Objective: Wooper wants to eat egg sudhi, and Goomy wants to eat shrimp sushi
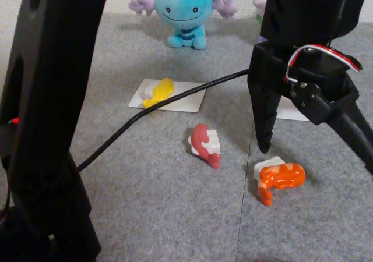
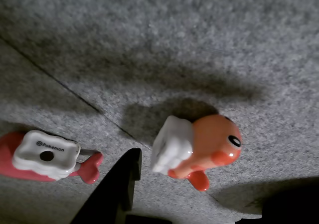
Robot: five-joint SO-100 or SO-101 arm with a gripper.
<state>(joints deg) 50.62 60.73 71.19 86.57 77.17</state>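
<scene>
Three toy sushi pieces lie on the grey carpeted surface (image 1: 145, 209) in the fixed view: one yellow, one dark red, one orange. The egg sudhi (image 1: 158, 92) rests on a white card (image 1: 186, 98) in front of Wooper (image 1: 185, 18), the single blue plush sitting at the far edge with its purple gills spread. A sliver of pale lilac at the top right, beside the arm, may be Goomy (image 1: 258, 3), though too little shows to be sure. A second white card (image 1: 291, 110) lies partly behind the arm on the right. The dark red piece (image 1: 205, 144) lies near the middle, tipped on its side, well apart from both cards. The shrimp sushi (image 1: 280, 177) lies on the surface at lower right, also off the cards, its tail curling toward the camera. The gripper (image 1: 285, 151) hangs just above and behind it, one dark pointed finger (image 1: 264, 122) reaching down close to the white rice block without clearly touching. In the wrist view the shrimp sushi (image 2: 197, 149) sits between a black finger (image 2: 117, 189) at lower left and a dark shape at lower right, so the fingers stand spread around it, pinching nothing. The dark red piece (image 2: 45, 157) shows its white underside at the left. One black cable (image 1: 151, 113) crosses the carpet.
</scene>
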